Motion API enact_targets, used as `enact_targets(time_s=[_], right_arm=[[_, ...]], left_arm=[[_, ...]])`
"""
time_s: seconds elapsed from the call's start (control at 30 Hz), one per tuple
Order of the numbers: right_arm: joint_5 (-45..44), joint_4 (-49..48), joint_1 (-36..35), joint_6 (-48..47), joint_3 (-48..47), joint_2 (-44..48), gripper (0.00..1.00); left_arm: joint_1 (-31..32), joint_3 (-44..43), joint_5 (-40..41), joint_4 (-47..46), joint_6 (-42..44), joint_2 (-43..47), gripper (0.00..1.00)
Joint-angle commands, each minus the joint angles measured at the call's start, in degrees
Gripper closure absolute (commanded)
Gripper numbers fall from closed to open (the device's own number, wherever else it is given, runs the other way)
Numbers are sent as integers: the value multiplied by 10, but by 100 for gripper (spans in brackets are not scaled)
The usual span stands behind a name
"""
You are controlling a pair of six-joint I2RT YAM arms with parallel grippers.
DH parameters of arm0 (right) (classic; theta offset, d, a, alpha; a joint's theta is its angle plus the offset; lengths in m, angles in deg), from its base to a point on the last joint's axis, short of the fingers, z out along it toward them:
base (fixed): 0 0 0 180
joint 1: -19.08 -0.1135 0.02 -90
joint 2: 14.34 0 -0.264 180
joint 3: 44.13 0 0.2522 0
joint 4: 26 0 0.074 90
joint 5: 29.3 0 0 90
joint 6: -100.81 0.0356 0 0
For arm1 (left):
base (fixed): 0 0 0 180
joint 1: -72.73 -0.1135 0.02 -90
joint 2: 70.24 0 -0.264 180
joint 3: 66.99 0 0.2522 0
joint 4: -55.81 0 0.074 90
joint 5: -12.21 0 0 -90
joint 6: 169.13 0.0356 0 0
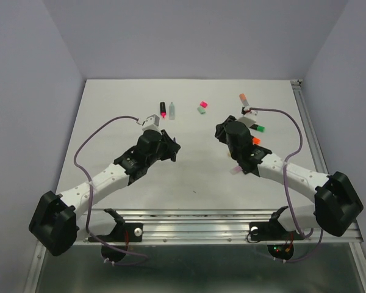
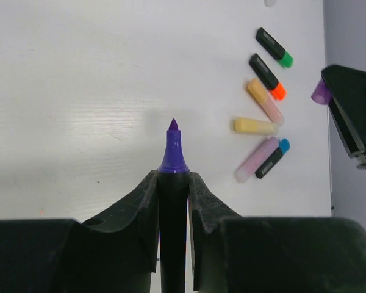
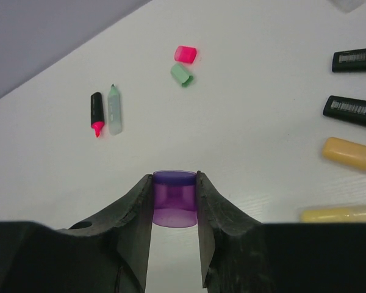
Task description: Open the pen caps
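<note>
The left jaws clamp a purple pen [image 2: 172, 152], tip bare, its barrel mostly hidden between them. Two uncapped pens [image 3: 96, 114] lie on the bench [image 1: 189, 177], then a pink cap [image 3: 185, 54] and a green cap [image 3: 182, 74]. The right jaws clamp a purple cap [image 3: 174, 201]. Seven capped pens [image 2: 265, 101] lie rightmost, partly hidden overhead by the right arm [image 1: 274, 165].

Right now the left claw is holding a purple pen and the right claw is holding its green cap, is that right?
Not quite. The cap in the right claw is purple, not green, as the right wrist view shows. The left claw does hold the purple pen.
</note>
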Motion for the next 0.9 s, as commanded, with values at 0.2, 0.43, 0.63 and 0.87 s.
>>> enact_targets(time_s=[0.2, 0.43, 0.63, 0.87], right_arm=[[137, -44, 14, -100, -84, -116, 99], [210, -22, 18, -136, -222, -282, 99], [174, 28, 39, -139, -306, -352, 95], [87, 96, 63, -165, -415, -454, 96]], left_arm=[[-86, -11, -30, 15, 32, -6, 100], [-117, 10, -35, 22, 39, 10, 100], [-138, -4, -37, 19, 60, -14, 100], [-181, -98, -49, 7, 114, -128, 100]])
